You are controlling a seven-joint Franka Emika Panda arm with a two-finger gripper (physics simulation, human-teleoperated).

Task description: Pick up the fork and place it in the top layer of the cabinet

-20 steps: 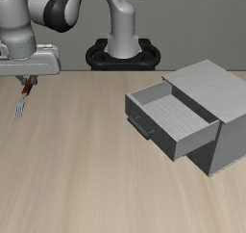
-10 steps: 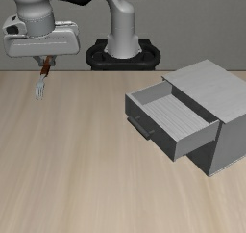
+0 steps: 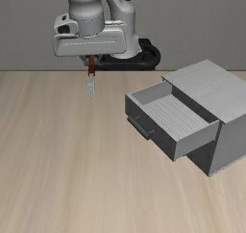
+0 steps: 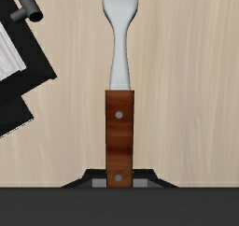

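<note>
Gripper [image 3: 91, 65]: clamping narrowly on the fork's [image 4: 119, 99] wooden handle, tines pointing out horizontally.
Fork: hanging above the table [image 3: 67, 160], well apart from the cabinet [image 3: 219, 92].
Top drawer [image 3: 173, 116]: standing pulled out.

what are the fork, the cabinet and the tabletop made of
fork: pale grey head and neck look like matte metal; the handle is reddish-brown with grain and two rivets, so likely wood. cabinet: uniform flat grey, could be painted metal or plastic, hard to tell. tabletop: light beige with fine streaks, looks like wood or wood laminate.
</note>
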